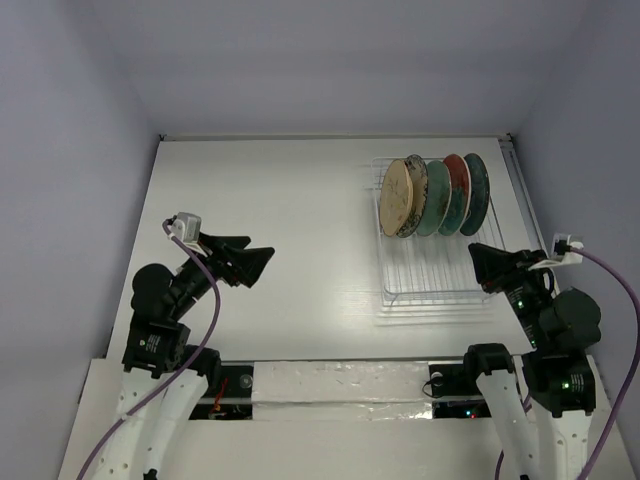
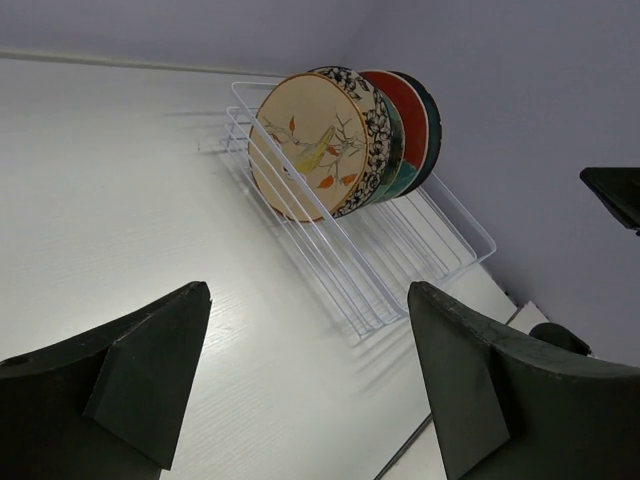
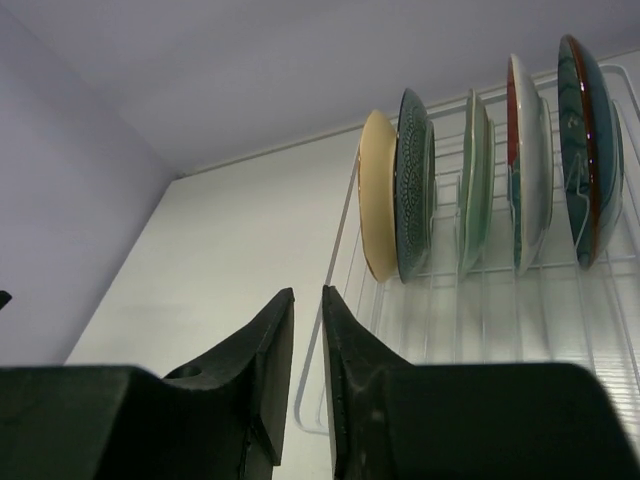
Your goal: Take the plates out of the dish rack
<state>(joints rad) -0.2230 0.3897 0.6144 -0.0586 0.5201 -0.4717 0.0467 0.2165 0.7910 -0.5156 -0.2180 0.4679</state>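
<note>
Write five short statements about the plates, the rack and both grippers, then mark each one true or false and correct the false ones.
1. Five plates stand upright in the dish rack. True.
2. The left gripper holds a plate. False: its jaws are wide open and empty, over the bare table, left of the rack.
3. The plates crowd the rack's near end. False: they stand at the far end, and the near part holds nothing.
4. The right gripper hovers by the rack's near end, holding nothing. True.
5. The tan plate stands farthest right in the row. False: in the top view it is the leftmost.
</note>
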